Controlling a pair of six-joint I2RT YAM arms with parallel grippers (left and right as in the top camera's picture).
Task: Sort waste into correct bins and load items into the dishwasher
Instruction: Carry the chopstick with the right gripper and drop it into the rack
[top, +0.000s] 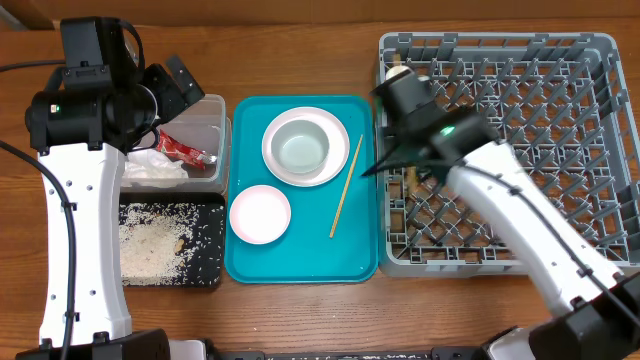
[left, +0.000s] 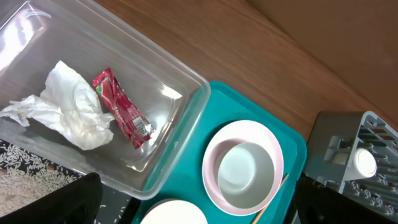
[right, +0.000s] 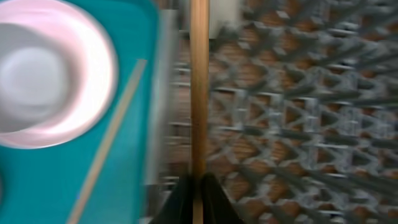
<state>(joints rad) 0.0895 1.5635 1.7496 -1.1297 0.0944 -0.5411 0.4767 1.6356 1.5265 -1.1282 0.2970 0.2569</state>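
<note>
Nearest the robot and left of the teal tray (top: 300, 265), one black tray (top: 215, 245) on the counter (top: 300, 50) holds the loose rice grains (top: 150, 245). On the teal tray's near left part sits one pale pink bowl (top: 260, 214).

There are two chopsticks. The loose chopstick (top: 346, 187) lies slanted on the teal tray's right part. The second chopstick (right: 199, 93) is pinched in the right hand (right: 198, 198), whose fingers are narrowed onto it, over the teal tray's right edge.

Farther along the teal tray stands one round plate (top: 272, 150) with one grey-green bowl (top: 302, 148) in it. Left of the teal tray's far half, one clear tub (top: 215, 110) contains one red wrapper (left: 121, 107) and one white napkin (left: 68, 106), which touch each other. The left hand (top: 172, 88) hangs above the tub with its fingers (left: 74, 199) spread wide.

Right of the teal tray sits one dish rack (top: 560, 130). One white cup (left: 364, 163) rests in its far corner, on the side next to the teal tray.
</note>
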